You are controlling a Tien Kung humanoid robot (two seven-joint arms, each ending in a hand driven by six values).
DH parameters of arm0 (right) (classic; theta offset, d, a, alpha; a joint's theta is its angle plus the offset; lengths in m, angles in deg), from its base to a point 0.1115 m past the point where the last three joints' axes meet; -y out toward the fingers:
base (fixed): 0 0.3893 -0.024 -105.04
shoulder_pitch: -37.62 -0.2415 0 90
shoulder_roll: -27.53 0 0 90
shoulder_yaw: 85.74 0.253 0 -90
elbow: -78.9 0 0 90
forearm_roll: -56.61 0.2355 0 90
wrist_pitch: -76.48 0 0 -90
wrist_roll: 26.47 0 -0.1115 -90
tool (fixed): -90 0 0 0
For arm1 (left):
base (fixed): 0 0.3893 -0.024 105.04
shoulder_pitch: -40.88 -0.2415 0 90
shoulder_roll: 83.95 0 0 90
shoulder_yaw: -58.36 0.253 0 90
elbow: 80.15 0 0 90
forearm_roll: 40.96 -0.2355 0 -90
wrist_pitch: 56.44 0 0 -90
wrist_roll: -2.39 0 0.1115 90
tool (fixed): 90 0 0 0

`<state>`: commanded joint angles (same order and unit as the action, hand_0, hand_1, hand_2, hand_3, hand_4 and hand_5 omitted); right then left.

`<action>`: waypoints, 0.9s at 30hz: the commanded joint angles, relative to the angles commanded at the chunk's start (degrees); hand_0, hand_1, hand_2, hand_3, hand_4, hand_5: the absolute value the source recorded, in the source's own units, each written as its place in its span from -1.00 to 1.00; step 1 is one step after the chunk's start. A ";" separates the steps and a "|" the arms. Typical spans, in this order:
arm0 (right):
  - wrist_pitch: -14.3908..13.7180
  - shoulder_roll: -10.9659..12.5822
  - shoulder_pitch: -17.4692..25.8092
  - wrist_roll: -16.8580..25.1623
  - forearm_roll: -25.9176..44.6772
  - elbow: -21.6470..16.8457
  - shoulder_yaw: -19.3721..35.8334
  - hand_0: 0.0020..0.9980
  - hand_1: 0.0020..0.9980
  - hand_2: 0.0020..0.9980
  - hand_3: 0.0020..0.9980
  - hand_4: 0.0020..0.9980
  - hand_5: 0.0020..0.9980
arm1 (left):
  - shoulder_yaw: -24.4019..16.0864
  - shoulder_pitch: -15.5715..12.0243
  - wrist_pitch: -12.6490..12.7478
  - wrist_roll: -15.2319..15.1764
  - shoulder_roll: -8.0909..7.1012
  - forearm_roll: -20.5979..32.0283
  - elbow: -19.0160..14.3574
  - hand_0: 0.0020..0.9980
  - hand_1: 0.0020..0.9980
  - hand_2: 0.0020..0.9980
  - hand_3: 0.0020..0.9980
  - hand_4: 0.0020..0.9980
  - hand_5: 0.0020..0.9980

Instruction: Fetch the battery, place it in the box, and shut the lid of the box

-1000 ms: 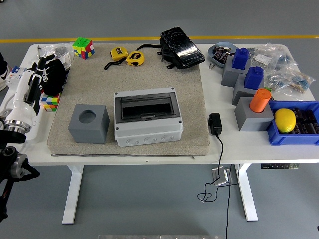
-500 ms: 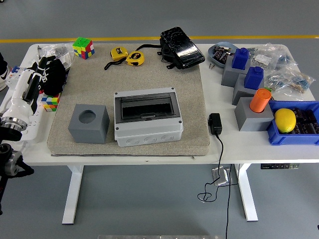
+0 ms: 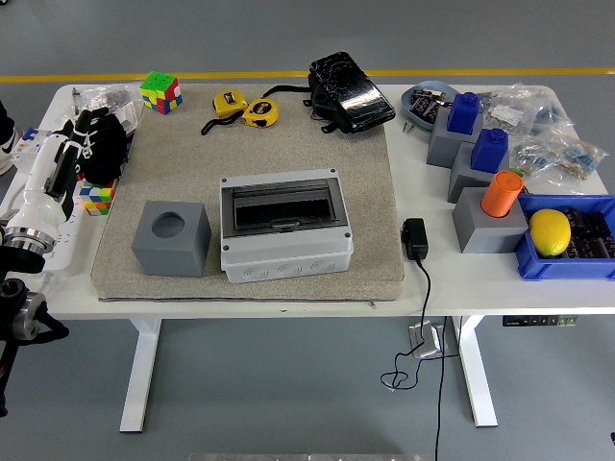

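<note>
A white table (image 3: 288, 293) fills the view from above, with a large beige mat (image 3: 192, 163) covering its middle. At the mat's centre sits a grey electrical box (image 3: 284, 223) with its dark transparent lid lying flat over the top. Just beside it at nine o'clock stands a grey cube (image 3: 171, 238) with a round hole in its upper face.

At the table's twelve o'clock edge lies a black pouch (image 3: 350, 92), with two yellow tape measures (image 3: 246, 109) to its left and a colourful puzzle cube (image 3: 160, 92) further left.

At three o'clock, grey blocks (image 3: 487, 222) carry two blue pieces (image 3: 478, 130) and an orange cylinder (image 3: 502, 193). A blue bin (image 3: 577, 257) beside them holds a yellow lemon (image 3: 550, 231) resting on dark batteries (image 3: 588, 230), well apart from the box. Clear plastic bags (image 3: 550, 139) lie behind the bin.

A black power adapter (image 3: 414, 238) sits off the mat's right edge, its cable hanging over the near edge.

The left hand (image 3: 96, 144) rests at nine o'clock, on the table's left side beside a second puzzle cube (image 3: 96, 196); whether its black fingers are apart or together cannot be told.
</note>
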<state>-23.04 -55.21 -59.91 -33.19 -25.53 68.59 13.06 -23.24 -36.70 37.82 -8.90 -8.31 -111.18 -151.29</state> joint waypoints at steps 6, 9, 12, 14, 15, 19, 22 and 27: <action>-0.02 -0.03 0.11 -0.05 -0.15 0.00 0.16 0.70 0.70 0.61 0.66 1.00 1.00 | 0.41 -0.11 0.27 -0.13 -0.01 0.11 -0.10 0.64 0.67 0.62 0.61 1.00 0.96; -0.02 -0.02 0.11 -0.03 -0.04 0.00 0.07 0.70 0.70 0.61 0.66 1.00 1.00 | 0.51 -0.10 0.49 -0.29 0.01 0.15 -0.20 0.64 0.67 0.62 0.61 1.00 0.96; -0.02 -0.01 0.10 -0.01 0.07 0.00 -0.06 0.70 0.70 0.61 0.66 1.00 1.00 | 0.67 -0.10 0.70 -0.41 -0.04 0.26 -0.28 0.64 0.66 0.62 0.61 1.00 0.93; -0.02 -0.02 0.08 -0.01 0.14 0.00 -0.13 0.70 0.70 0.61 0.66 1.00 1.00 | 0.77 -0.10 0.83 -0.50 -0.04 0.35 -0.29 0.64 0.66 0.62 0.61 1.00 0.93; -0.02 -0.03 0.08 -0.02 0.17 0.00 -0.16 0.70 0.70 0.61 0.66 1.00 1.00 | 0.79 -0.12 0.86 -0.52 -0.04 0.36 -0.29 0.64 0.66 0.62 0.61 1.00 0.93; -0.03 -0.06 0.11 -0.05 0.13 0.00 -0.13 0.70 0.69 0.61 0.66 1.00 1.00 | 0.95 -0.17 0.98 -0.58 -0.03 0.45 -0.27 0.64 0.66 0.61 0.61 1.00 0.90; -0.05 -0.05 0.15 -0.09 0.06 0.00 -0.05 0.70 0.69 0.61 0.66 1.00 1.00 | 1.03 -0.16 1.09 -0.62 -0.06 0.40 -0.28 0.64 0.66 0.61 0.61 1.00 0.90; -0.08 -0.06 0.25 -0.07 0.13 0.00 -0.08 0.70 0.70 0.61 0.66 1.00 1.00 | 1.09 -0.16 1.22 -0.67 -0.11 0.37 -0.32 0.63 0.66 0.61 0.61 1.00 0.89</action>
<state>-23.12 -55.28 -59.66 -33.26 -25.40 68.59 12.98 -22.14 -36.86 39.03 -9.57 -8.42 -110.80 -151.61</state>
